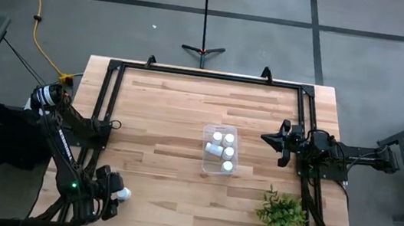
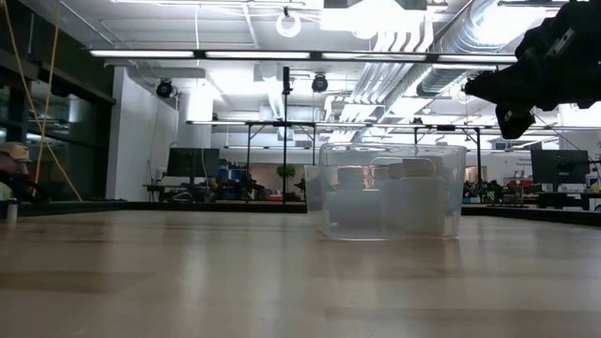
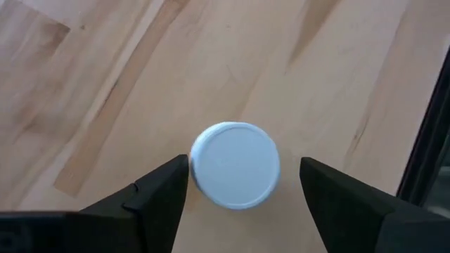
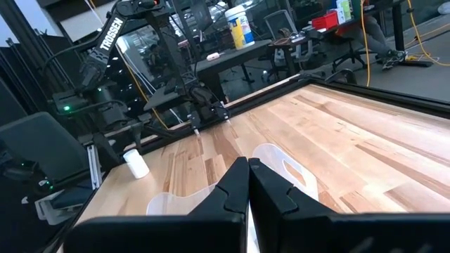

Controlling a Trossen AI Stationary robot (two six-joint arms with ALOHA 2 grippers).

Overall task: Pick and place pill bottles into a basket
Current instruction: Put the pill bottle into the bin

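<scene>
One white pill bottle stands on the table near the front left corner, its round cap facing my left wrist camera. My left gripper is open, with one finger on each side of the cap. One finger is close beside it and the other is a gap away. The clear basket sits right of the table's middle and holds several white bottles; it also shows in the low view. My right gripper is shut and empty, raised to the right of the basket.
A green leafy plant stands at the front right. A black frame runs around the table's edges. Bare wood lies between the lone bottle and the basket.
</scene>
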